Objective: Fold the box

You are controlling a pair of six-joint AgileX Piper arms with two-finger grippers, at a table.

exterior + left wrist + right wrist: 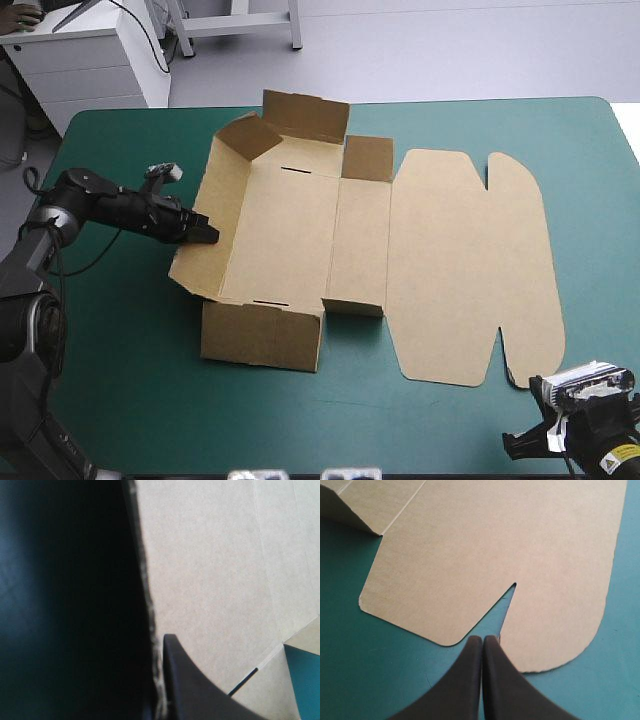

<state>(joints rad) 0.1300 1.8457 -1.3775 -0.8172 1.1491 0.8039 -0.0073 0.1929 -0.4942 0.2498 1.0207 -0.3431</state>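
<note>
Box (pixel 290 235) half-raised | left hand (pixel 205 232) — pinching its left wall (pixel 203 190) | right hand (pixel 482 639) — pressed together, at lid (pixel 495 540) edge

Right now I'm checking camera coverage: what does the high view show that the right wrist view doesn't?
Only the high view: the left hand at the box's tilted-up left wall. Only the right wrist view: the right hand shut, tips just short of a slit. Both: the flat lid on the teal-green cover.
</note>
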